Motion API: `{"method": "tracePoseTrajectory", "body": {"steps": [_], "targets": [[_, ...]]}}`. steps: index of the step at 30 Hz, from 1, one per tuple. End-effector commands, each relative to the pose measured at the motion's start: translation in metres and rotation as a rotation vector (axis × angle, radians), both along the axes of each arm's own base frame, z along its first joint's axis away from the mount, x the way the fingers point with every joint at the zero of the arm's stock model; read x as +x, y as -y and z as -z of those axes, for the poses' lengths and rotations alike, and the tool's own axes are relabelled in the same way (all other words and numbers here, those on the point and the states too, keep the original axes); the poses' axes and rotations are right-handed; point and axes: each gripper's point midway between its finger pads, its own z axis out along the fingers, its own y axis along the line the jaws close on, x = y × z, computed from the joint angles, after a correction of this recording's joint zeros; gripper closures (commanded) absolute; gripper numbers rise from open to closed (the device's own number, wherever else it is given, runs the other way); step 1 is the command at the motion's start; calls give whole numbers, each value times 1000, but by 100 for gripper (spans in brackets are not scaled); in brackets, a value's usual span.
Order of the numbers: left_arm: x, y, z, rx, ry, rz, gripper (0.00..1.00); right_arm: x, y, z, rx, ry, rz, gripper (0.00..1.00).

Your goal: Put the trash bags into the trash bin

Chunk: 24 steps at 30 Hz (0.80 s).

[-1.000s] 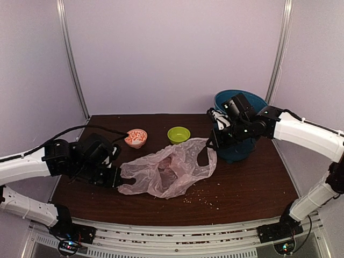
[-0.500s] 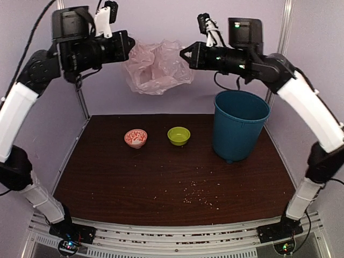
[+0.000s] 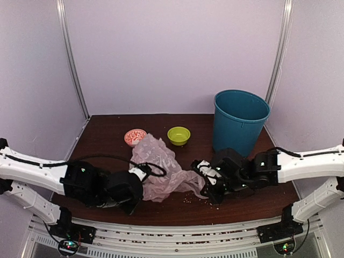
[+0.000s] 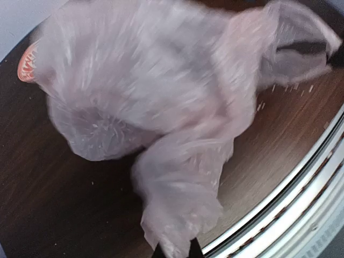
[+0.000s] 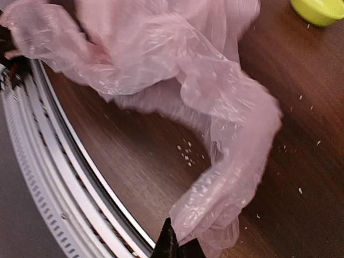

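The pale-pink trash bag [image 3: 161, 169] is held bunched above the dark table between my two grippers, near the front. My left gripper [image 3: 134, 194] is shut on the bag's left end; the left wrist view shows the bag [image 4: 161, 123] running into the closed fingertips. My right gripper [image 3: 207, 189] is shut on the bag's right end; in the right wrist view the bag [image 5: 177, 70] stretches away from the pinched corner. The teal-blue trash bin [image 3: 240, 121] stands upright at the back right, with no bag in it that I can see.
A lime-green bowl [image 3: 178, 135] and a red-and-white patterned bowl [image 3: 134, 136] stand behind the bag; both also show in wrist views, the green bowl [image 5: 321, 9] and the patterned bowl [image 4: 27, 63]. Crumbs [image 3: 188, 200] lie near the table's front edge, by the metal rail [image 3: 172, 236].
Half a second ago both grippers held the bag high in the air; now they are low over the front of the table and the bag swings bunched between them.
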Motion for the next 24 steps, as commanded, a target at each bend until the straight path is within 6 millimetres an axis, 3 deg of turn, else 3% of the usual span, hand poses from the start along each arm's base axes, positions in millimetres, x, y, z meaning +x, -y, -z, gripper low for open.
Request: {"method": "tracePoseTrajectory", "body": {"steps": [1,6,10,14,16,20,22,24], "targets": [[27,13,-100,-366,79,-224,100,14,-31,-125,350,126,9,100],[41,-2,-141,-408,176,-296,100,38,-57,-167,406,169,29,100],[51,-21,-140,-381,145,-391,100,71,-63,-193,448,165,141,100],[60,-24,-130,-440,43,-432,100,95,-66,-216,484,190,216,100],[62,-23,-100,-430,-58,-435,100,108,-64,-202,439,187,259,100],[67,-25,-44,-365,-194,-442,100,141,-56,-131,282,83,363,100],[88,-29,-41,-349,-197,-447,100,162,-59,-110,244,48,386,100],[128,-38,-59,-345,-147,-467,100,192,-70,-120,244,55,403,100]]}}
